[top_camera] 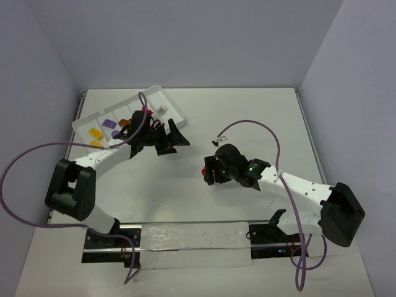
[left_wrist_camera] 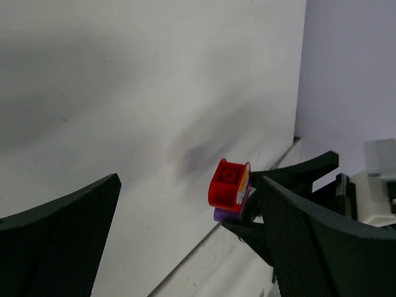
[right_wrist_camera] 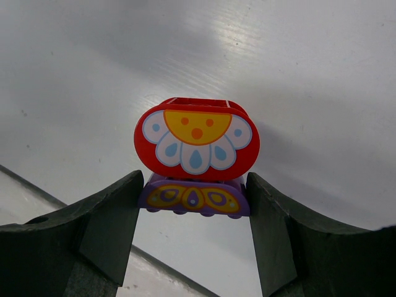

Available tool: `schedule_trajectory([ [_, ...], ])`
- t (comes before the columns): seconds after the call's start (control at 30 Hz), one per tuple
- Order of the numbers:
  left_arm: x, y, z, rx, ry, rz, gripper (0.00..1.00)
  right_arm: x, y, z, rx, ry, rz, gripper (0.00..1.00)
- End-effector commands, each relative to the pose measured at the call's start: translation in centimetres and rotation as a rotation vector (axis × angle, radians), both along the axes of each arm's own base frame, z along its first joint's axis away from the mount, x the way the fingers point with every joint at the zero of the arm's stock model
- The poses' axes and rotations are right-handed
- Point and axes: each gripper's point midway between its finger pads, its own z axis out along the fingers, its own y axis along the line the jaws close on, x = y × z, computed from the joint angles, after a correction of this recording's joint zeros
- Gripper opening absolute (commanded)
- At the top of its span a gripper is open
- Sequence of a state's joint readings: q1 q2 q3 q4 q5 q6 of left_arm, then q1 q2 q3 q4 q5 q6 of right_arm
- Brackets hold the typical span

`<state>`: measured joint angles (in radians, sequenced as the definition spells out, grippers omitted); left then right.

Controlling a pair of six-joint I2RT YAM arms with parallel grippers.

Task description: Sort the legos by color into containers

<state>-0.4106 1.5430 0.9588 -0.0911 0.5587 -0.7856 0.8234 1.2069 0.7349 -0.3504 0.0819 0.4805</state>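
Observation:
My right gripper (right_wrist_camera: 193,204) is shut on a stack of two legos. Its fingertips press the ends of the purple brick (right_wrist_camera: 194,198), and a red brick (right_wrist_camera: 197,141) with a flower print sits on top of that. The stack hangs above the table. From the top, the right gripper (top_camera: 209,171) is near the table's middle, with the red brick (top_camera: 206,171) at its tip. My left gripper (left_wrist_camera: 189,185) is open wide with nothing between its fingers, and the red brick (left_wrist_camera: 229,184) shows just ahead of its right finger. The left gripper (top_camera: 175,142) hovers beside the white tray (top_camera: 175,115).
The tray's compartments at the back left hold a purple brick (top_camera: 111,124), yellow bricks (top_camera: 96,132) and a white brick (top_camera: 162,111). Purple cables loop off both arms. A long strip of clear plastic (top_camera: 192,238) lies along the near edge between the arm bases.

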Motion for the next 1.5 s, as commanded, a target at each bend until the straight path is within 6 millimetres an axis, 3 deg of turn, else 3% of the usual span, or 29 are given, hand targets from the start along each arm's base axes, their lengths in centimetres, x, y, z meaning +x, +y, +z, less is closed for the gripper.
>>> schedule_trajectory([
  [0.0, -1.7, -4.8, 2.9, -0.197, -0.019, -0.165, 0.99, 1.0, 1.4, 3.4, 0.081, -0.087, 0.02, 0.29],
  [0.23, -4.5, -8.9, 0.4, -0.223, 0.083, -0.26, 0.99, 1.0, 1.3, 3.3, 0.079, -0.087, 0.015, 0.29],
  [0.5, -5.6, -10.3, -2.3, -0.179, 0.158, -0.313, 0.97, 1.2, 0.9, 3.2, 0.058, -0.098, 0.004, 0.29],
  [0.9, -7.2, -11.6, -1.7, -0.241, 0.19, -0.405, 0.69, 1.7, 0.6, 2.6, 0.025, -0.099, -0.016, 0.29],
  [1.07, -7.8, -12.1, -1.3, -0.264, 0.196, -0.438, 0.66, 1.7, 0.6, 2.7, 0.025, -0.1, -0.017, 0.29],
  [1.17, -7.8, -12.2, -1.3, -0.266, 0.194, -0.434, 0.55, 1.7, 0.7, 2.7, 0.026, -0.1, -0.017, 0.29],
  [1.27, -7.7, -12.3, -1.0, -0.277, 0.195, -0.428, 0.28, 1.7, 0.6, 2.7, 0.024, -0.098, -0.018, 0.3],
  [1.3, -7.7, -12.3, -1.0, -0.277, 0.196, -0.425, 0.13, 1.7, 0.6, 2.7, 0.025, -0.099, -0.018, 0.33],
  [1.33, -7.6, -12.3, -1.0, -0.274, 0.197, -0.421, 0.05, 1.7, 0.7, 2.8, 0.027, -0.099, -0.018, 0.4],
  [1.37, -7.4, -12.3, -1.0, -0.269, 0.195, -0.413, 0.0, 1.7, 0.7, 3.0, 0.026, -0.097, -0.019, 0.53],
  [1.4, -7.0, -12.1, -1.2, -0.253, 0.194, -0.393, 0.0, 1.7, 0.6, 3.1, 0.024, -0.094, -0.023, 0.74],
  [1.43, -6.8, -12.0, -1.4, -0.243, 0.188, -0.383, 0.0, 1.6, 0.6, 3.3, 0.025, -0.094, -0.024, 0.84],
  [1.47, -6.4, -11.7, -1.5, -0.229, 0.189, -0.36, 0.0, 1.7, 0.6, 3.7, 0.032, -0.1, -0.025, 0.85],
])
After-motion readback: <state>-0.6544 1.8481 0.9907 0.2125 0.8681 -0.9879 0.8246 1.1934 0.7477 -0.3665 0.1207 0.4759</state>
